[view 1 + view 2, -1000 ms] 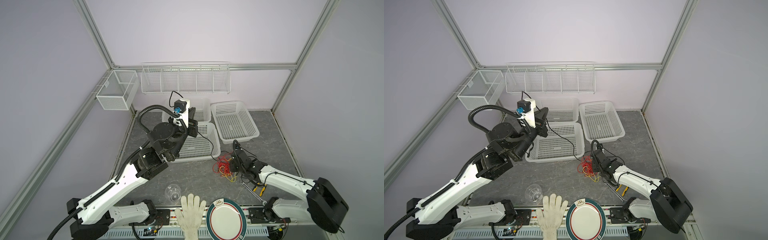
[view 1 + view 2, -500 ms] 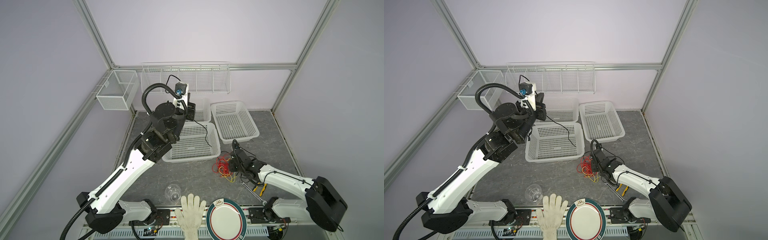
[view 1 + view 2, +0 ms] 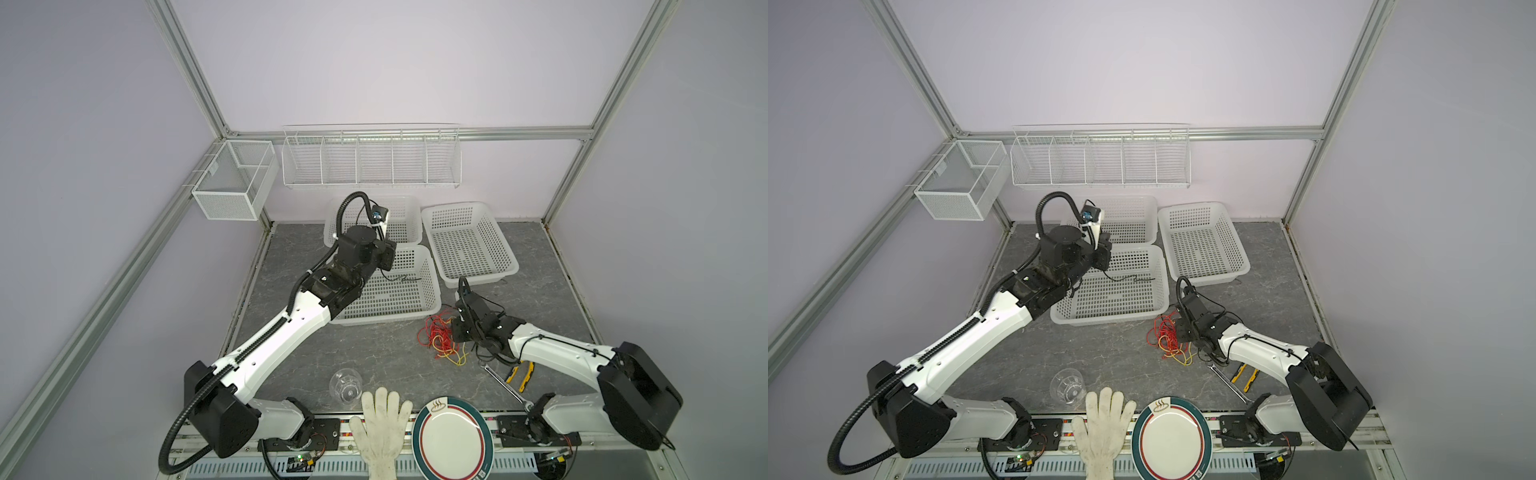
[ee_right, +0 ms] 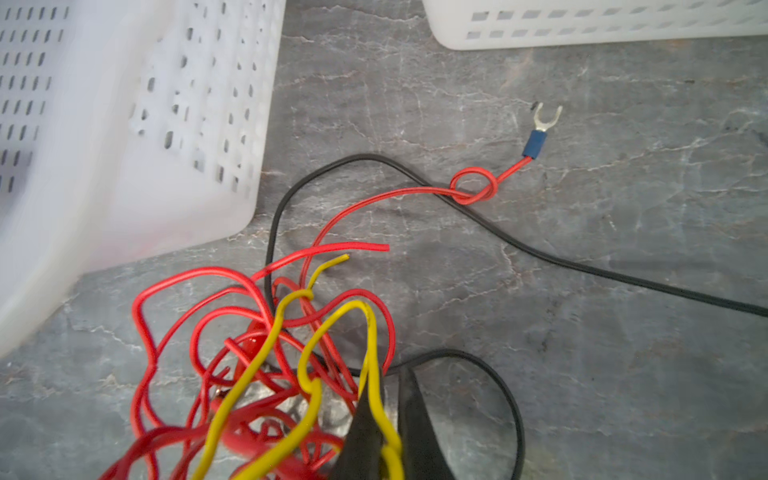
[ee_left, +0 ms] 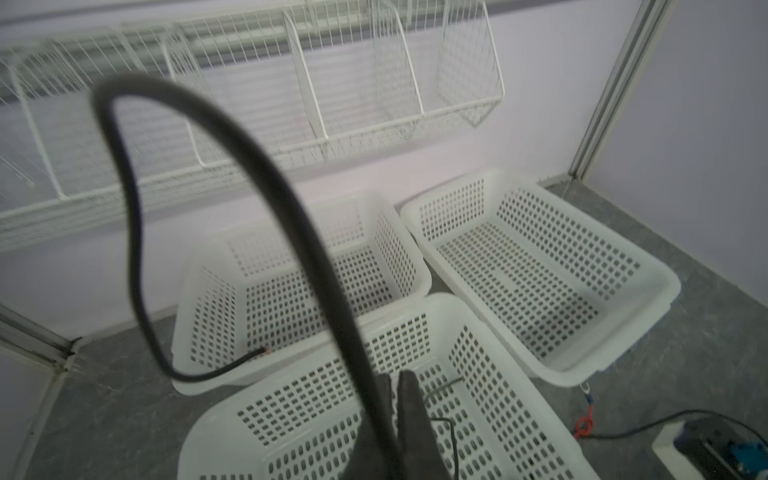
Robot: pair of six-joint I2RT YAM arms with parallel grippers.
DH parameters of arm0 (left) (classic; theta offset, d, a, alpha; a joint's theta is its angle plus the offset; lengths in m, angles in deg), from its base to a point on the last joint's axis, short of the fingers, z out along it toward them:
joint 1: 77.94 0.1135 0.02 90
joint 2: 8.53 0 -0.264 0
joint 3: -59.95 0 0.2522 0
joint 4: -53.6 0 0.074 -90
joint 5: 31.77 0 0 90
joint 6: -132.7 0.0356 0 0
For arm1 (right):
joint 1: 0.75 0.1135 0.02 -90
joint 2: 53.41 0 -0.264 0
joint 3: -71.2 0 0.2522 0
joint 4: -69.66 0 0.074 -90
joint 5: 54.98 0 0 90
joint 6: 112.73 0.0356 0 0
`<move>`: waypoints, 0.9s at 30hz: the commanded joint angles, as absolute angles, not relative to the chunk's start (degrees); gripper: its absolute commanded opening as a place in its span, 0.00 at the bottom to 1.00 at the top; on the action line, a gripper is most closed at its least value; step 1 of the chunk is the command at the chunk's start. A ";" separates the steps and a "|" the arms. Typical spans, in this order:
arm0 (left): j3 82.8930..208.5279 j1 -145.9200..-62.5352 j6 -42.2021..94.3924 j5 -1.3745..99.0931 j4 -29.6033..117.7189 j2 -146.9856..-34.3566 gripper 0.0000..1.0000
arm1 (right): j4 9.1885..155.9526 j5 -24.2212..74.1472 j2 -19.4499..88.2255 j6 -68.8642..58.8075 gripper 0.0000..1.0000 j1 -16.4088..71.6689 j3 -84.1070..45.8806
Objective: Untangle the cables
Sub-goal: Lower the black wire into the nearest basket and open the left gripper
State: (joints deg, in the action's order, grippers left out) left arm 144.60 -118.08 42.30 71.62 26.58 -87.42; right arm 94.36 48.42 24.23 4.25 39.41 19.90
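Left gripper (image 5: 392,378) hangs over the near white perforated plastic basket (image 3: 386,316), fingers pressed together on the thin black wire (image 5: 291,208); the wire's slack lies inside that basket. Right of the basket, the thin red wire (image 4: 415,190) and thin yellow wire (image 4: 371,332) sit tangled on the grey stone-patterned table (image 3: 374,353). Right gripper (image 4: 390,374) pinches a yellow strand.

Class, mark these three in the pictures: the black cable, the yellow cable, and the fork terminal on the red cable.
black cable (image 5: 291,212), left wrist view, its blurred arching stretch.
yellow cable (image 4: 332,264), right wrist view, its free end.
fork terminal (image 4: 535,143), right wrist view, its blue sleeve.
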 commanded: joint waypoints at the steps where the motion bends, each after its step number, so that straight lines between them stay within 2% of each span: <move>1: 141.43 -118.02 38.95 67.78 25.96 -90.02 0.00 | 93.95 45.21 24.79 3.12 0.09 39.66 19.00; 7: 137.73 -117.93 31.80 73.25 24.79 -96.92 0.00 | 96.92 46.02 23.93 2.76 0.09 40.08 16.41; 14: 138.65 -117.93 28.66 73.39 21.53 -101.90 0.00 | 97.99 46.45 23.06 3.20 0.13 40.50 15.35; 15: 138.91 -117.93 28.40 73.20 20.85 -102.27 0.07 | 98.14 46.46 23.15 3.24 0.14 40.64 15.13; 19: 138.67 -118.01 28.03 72.05 20.42 -102.10 0.50 | 99.08 46.44 22.93 3.30 0.20 40.99 14.14; 20: 138.64 -118.02 28.03 71.95 20.35 -101.84 0.57 | 99.39 46.46 22.79 3.29 0.22 41.02 13.86; 24: 138.40 -118.66 28.02 72.05 19.81 -99.92 0.83 | 100.07 46.75 21.61 3.07 0.38 40.99 13.07; 26: 138.06 -119.35 28.53 72.61 19.94 -98.50 0.91 | 100.68 46.97 21.17 2.89 0.49 40.93 12.47; 27: 137.88 -119.87 28.72 73.33 19.93 -97.52 0.92 | 101.02 47.10 20.91 2.82 0.55 40.92 12.12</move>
